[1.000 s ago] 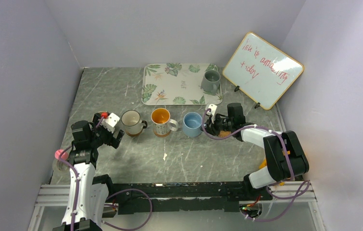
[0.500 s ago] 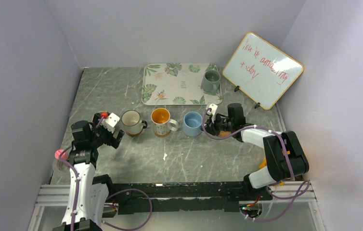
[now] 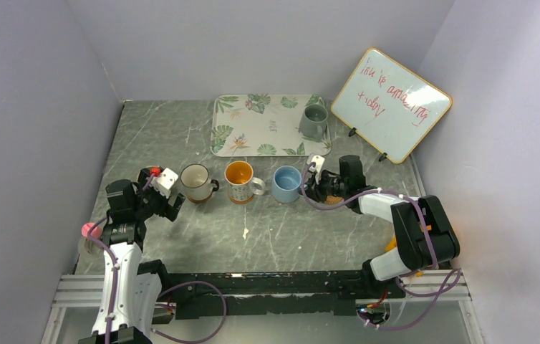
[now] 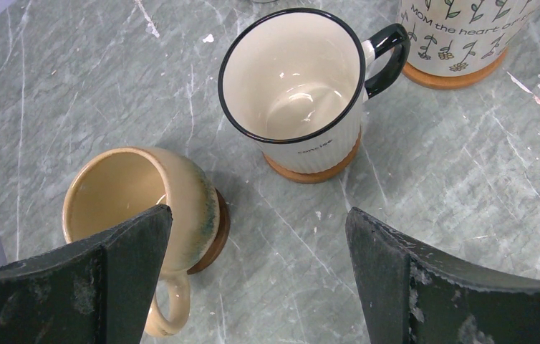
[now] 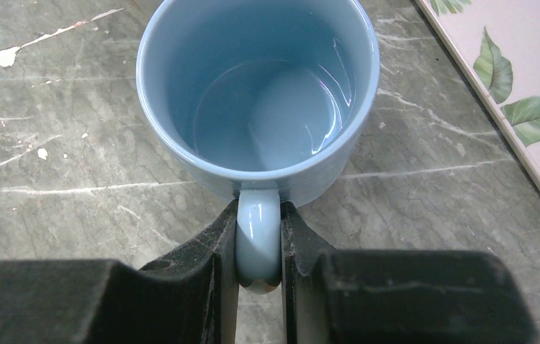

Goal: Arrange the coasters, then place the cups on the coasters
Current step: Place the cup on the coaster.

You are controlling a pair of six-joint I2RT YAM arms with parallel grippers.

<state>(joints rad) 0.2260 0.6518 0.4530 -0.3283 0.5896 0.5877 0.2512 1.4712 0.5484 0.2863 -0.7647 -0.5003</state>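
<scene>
Grey marbled table (image 3: 181, 136), pale walls on three sides. At the back, a leaf-print tray (image 3: 253, 129) with the grey-green cup (image 3: 314, 120) standing on its right end, and a whiteboard (image 3: 390, 104) propped at the right.

Right gripper (image 5: 258, 244): fingers pinched tight on the handle (image 5: 258, 222) of the light blue cup (image 5: 256, 93). The cup is upright, at the right end of the front row. I cannot tell whether a coaster lies under it; the wrist view shows only bare stone round its wall.

Left gripper (image 4: 256, 215): fingers spread wide, holding nothing, above the tan cup (image 4: 131, 201), which sits on a dark coaster (image 4: 217, 229). The white dark-rimmed cup (image 4: 292, 79) and the patterned cup (image 4: 460, 36) each stand on a tan coaster.

My read: the blue cup is the one in hand.
- Keep it level.
- Make sure a disc is centred under the base before letting go.
- Open only once it sits flat.
- Back straight off along the handle so it doesn't twist.
- Mind the patterned cup, which stands near on the left.
</scene>
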